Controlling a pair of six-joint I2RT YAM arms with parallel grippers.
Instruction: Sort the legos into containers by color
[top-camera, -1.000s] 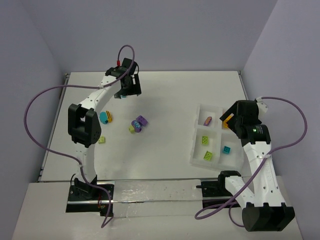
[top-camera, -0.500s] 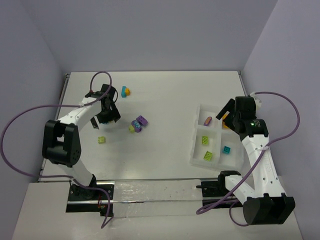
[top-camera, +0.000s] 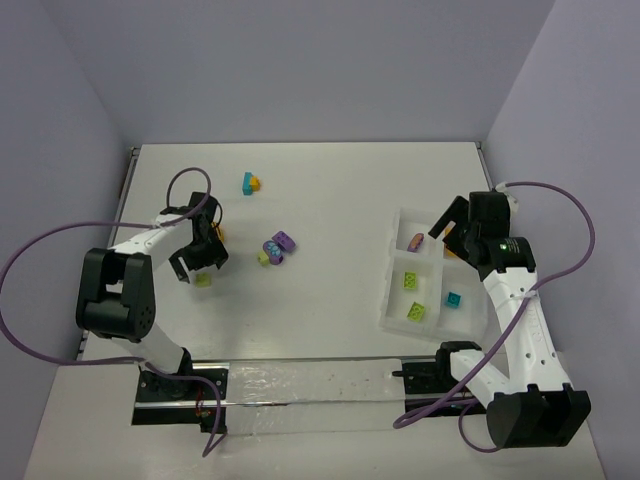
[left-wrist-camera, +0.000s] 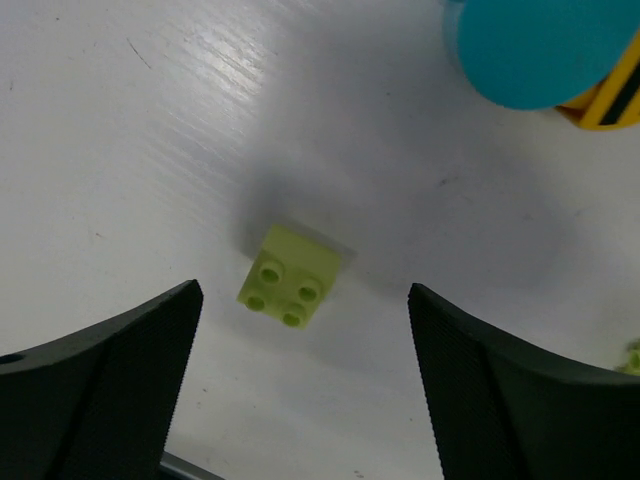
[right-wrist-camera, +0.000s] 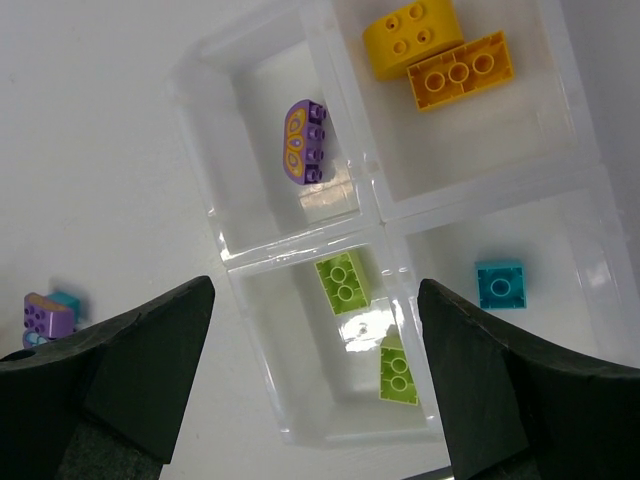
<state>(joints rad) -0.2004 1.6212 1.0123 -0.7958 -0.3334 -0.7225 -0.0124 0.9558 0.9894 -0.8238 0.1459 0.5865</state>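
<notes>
My left gripper (top-camera: 197, 264) is open and hangs low over a single lime green brick (top-camera: 203, 280). In the left wrist view that brick (left-wrist-camera: 290, 278) lies studs up just ahead of the open gripper (left-wrist-camera: 303, 335). A teal and orange pair (left-wrist-camera: 540, 50) lies just beyond. A purple, teal and lime cluster (top-camera: 277, 247) sits mid-table, and a teal-orange pair (top-camera: 249, 183) lies farther back. My right gripper (top-camera: 452, 226) is open and empty above the tray (top-camera: 390, 287). The tray (right-wrist-camera: 370, 205) holds a purple brick (right-wrist-camera: 305, 142), orange-yellow bricks (right-wrist-camera: 415, 35), two lime bricks (right-wrist-camera: 345, 283) and a teal brick (right-wrist-camera: 500, 284).
A clear flat strip with black brackets (top-camera: 310, 385) lies along the near edge between the arm bases. Purple cables (top-camera: 40, 250) loop beside each arm. The table ends at walls on the left, back and right.
My left arm has swung from the table's back to the near left and lowered over the lime brick, uncovering the teal-orange pair at the back. My right gripper has shifted slightly over the tray.
</notes>
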